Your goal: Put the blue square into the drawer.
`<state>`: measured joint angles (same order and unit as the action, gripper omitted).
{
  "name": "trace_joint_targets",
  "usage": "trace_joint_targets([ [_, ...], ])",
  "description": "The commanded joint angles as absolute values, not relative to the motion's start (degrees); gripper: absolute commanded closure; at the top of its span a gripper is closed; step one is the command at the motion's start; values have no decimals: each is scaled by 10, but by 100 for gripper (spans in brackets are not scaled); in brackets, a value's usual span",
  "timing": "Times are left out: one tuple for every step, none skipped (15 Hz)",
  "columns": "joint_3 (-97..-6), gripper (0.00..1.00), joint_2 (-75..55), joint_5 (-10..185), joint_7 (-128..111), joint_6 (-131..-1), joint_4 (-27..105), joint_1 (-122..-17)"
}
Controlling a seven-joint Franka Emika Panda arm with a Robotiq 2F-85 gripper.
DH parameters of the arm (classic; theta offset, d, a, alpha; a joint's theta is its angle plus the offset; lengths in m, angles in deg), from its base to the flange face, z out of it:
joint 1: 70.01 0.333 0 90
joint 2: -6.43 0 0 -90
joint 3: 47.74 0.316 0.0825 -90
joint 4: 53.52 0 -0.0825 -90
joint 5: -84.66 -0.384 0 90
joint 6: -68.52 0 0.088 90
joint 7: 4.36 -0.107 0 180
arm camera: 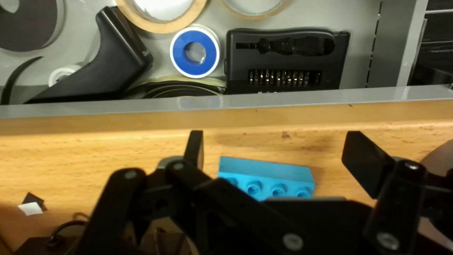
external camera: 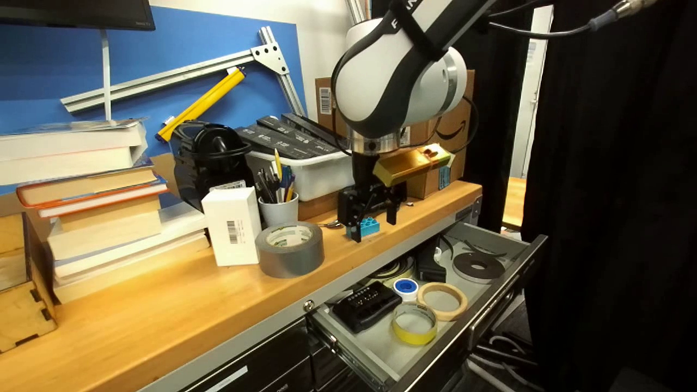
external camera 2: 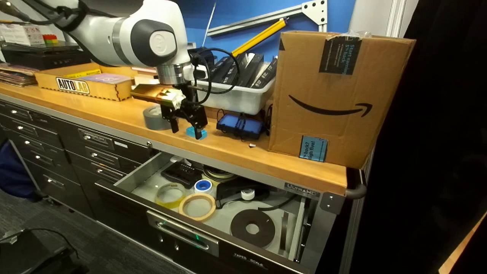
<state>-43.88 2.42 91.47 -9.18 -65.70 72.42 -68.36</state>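
Observation:
The blue square is a bright light-blue studded block point(external camera: 370, 226) lying on the wooden bench top near its front edge. It also shows in an exterior view point(external camera 2: 192, 132) and in the wrist view point(arm camera: 265, 173), where my gripper hides its near part. My gripper point(external camera: 373, 228) is open and points down over the block, with nothing held. In the wrist view, the fingertips point(arm camera: 274, 150) stand wide apart to either side of the block, nearer its left end, touching neither end. Their exact height above the bench is hard to tell. The drawer point(external camera 2: 224, 217) is pulled open below the bench edge.
The drawer holds tape rolls, a black bit set point(arm camera: 286, 60) and a black tape roll point(external camera 2: 253, 228). A grey tape roll point(external camera: 291, 258), white box point(external camera: 231, 226) and pen cup point(external camera: 280, 211) stand beside the gripper. A blue-black device point(external camera 2: 239, 125) and cardboard box point(external camera 2: 335, 99) stand opposite.

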Motion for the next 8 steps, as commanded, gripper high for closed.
trace_joint_targets([
  [-446, 0, -15, 942, -118, -668, 679, -672],
  [-448, 0, -23, 955, -129, -674, 672, -671],
  [-450, 0, -28, 966, -138, -678, 666, -669],
  [-453, 0, -34, 976, -147, -681, 661, -668],
  [-455, 0, -39, 987, -157, -686, 657, -666],
  [-457, 0, -44, 990, -160, -686, 652, -666],
  [-458, 0, -47, 992, -161, -681, 648, -665],
  [-457, 25, -47, 980, -156, -673, 648, -666],
])
